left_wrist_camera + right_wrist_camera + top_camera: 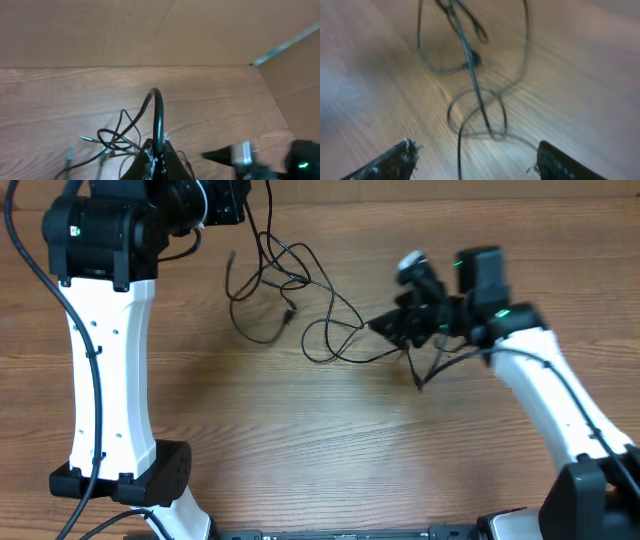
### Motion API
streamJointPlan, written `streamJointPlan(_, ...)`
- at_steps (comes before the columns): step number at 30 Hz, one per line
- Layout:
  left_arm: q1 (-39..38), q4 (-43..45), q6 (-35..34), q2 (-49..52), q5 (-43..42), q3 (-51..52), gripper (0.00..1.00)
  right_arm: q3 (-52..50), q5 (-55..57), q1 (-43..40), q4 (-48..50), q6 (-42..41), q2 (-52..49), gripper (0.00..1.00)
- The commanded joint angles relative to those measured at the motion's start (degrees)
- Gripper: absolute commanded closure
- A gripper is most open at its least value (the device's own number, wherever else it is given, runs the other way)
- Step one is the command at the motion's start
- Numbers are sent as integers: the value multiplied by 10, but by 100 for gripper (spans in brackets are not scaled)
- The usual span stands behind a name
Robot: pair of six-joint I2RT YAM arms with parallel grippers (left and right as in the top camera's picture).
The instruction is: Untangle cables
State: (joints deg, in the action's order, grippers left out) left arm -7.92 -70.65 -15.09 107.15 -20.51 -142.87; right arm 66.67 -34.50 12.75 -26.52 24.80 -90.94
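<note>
Several thin black cables (297,272) lie tangled on the wooden table at the upper middle, with loops trailing right to a plug end (419,385). My left gripper (232,202) at the top edge is shut on one cable, which arches up out of the closed jaws (159,156) in the left wrist view. A silver-tipped plug (87,139) lies at the left there. My right gripper (392,328) is at the tangle's right end, well above the table. Its fingers (475,156) are open, and a cable strand (470,65) runs between them, blurred.
The left arm's white link (105,370) stands over the left of the table. A brown cardboard wall (150,30) rises behind the table, with another panel at the right (295,75). The right arm (545,380) reaches in from the lower right.
</note>
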Motion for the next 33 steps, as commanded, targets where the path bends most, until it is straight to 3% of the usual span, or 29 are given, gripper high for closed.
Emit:
streamJointPlan(1,-3,4,-13,2,-22,-10,96,-40,40,45,98,23,-31,20)
streamJointPlan(7,-3,0,-12,2,-50,-10,96,-42,125,79,257,23,-127,13)
streamJointPlan(12,-3,-22,-12,2,-50,-10,96,-42,125,78,280,24,-166,13)
streamJointPlan(14,-3,-27,-5,2,-50,-10,96,-42,125,78,272,23,-172,66)
streamJointPlan(15,-3,-29,0,2,-49,-10,96,-42,131,78,265,23,-172,96)
streamJointPlan(18,-3,-30,3,2,-41,-10,96,-38,144,78,258,-5,-163,96)
streamJointPlan(23,7,-30,48,4,-24,-9,93,9,160,69,179,-96,-63,96)
streamJointPlan(30,54,-63,49,8,88,7,94,230,193,46,-76,-101,97,96)
streamJointPlan(33,57,-76,68,20,164,7,81,335,206,46,-147,-101,119,96)
